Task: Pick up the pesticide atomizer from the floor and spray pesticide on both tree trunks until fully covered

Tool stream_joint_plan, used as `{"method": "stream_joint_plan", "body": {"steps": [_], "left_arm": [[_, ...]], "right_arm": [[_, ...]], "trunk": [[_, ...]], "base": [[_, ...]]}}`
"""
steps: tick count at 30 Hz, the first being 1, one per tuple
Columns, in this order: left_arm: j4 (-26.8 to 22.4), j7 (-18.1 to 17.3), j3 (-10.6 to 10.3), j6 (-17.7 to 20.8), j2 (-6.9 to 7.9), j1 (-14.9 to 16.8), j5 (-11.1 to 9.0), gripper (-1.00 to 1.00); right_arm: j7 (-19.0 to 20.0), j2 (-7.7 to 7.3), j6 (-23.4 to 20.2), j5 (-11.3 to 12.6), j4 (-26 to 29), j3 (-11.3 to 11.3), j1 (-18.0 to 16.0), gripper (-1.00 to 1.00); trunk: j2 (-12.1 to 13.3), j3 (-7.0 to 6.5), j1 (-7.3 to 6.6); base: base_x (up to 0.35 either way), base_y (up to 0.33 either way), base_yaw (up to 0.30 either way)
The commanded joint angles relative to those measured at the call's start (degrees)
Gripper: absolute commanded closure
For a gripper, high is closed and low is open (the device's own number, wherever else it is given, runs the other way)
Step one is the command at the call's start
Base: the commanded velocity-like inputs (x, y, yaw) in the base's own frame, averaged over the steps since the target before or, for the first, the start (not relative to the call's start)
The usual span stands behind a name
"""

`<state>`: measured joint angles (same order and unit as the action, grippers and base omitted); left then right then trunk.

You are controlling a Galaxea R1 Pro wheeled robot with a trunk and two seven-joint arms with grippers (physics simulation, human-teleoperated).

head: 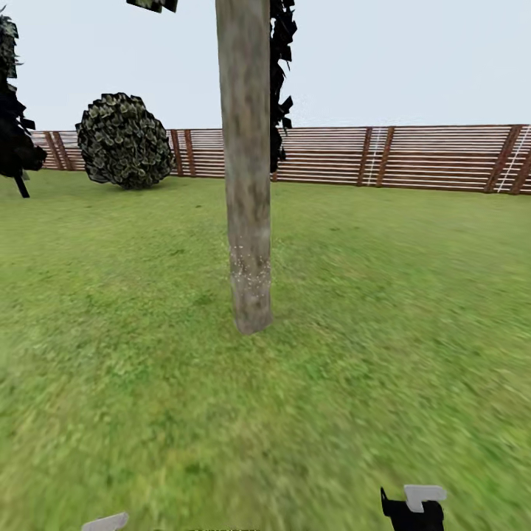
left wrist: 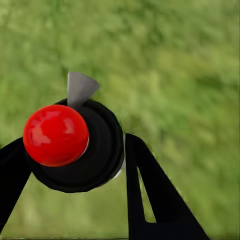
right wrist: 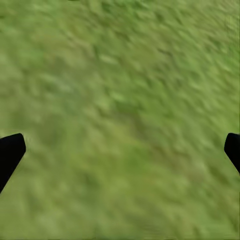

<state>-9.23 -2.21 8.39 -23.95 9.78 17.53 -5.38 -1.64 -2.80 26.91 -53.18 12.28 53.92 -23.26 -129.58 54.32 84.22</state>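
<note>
Where the wide green lawn runs back to a brown slatted wooden fence, a thick mottled beige-grey tree trunk rises, white specks low on it. Beside that trunk, toward the fence, sits a round dark-leaved bush. Near me, the left gripper clamps the black pesticide atomizer with its red round cap. The right gripper gapes wide over grass.

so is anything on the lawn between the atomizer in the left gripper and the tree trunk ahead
Nothing visible does. The atomizer sits in the left gripper, and only open lawn lies before the tree trunk.
</note>
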Motion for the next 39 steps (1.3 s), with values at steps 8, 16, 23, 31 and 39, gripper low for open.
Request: {"method": "stream_joint_plan", "body": {"steps": [8,16,23,31,39], "left_arm": [[0.1,-0.2,0.0,-0.1,0.23,0.1,-0.6,1.0],[0.1,-0.1,0.0,-0.1,0.24,0.1,-0.6,1.0],[0.1,-0.1,0.0,-0.1,0.15,0.1,-0.6,1.0],[0.1,-0.1,0.0,-0.1,0.06,0.1,-0.6,1.0],[0.1,-0.2,0.0,-0.2,0.06,0.1,-0.6,1.0]], "right_arm": [[-0.2,0.02,0.2,-0.6,-0.1,0.4,0.0,-1.0],[-0.1,0.08,0.3,-0.6,-0.1,0.3,0.0,-1.0],[-0.1,0.08,0.2,-0.6,-0.1,0.3,0.0,-1.0],[-0.1,0.08,0.2,-0.6,-0.1,0.3,0.0,-1.0],[-0.1,0.08,0.2,-0.7,-0.1,0.3,0.0,-1.0]], "trunk": [[0.0,0.44,-0.01],[0.0,0.82,-0.01],[0.0,1.16,-0.01],[0.0,1.55,-0.01],[0.0,1.93,-0.01]], "base": [[0.0,0.0,0.242],[0.0,0.0,0.242],[0.0,0.0,0.242],[0.0,0.0,0.242],[0.0,0.0,0.242]]}}
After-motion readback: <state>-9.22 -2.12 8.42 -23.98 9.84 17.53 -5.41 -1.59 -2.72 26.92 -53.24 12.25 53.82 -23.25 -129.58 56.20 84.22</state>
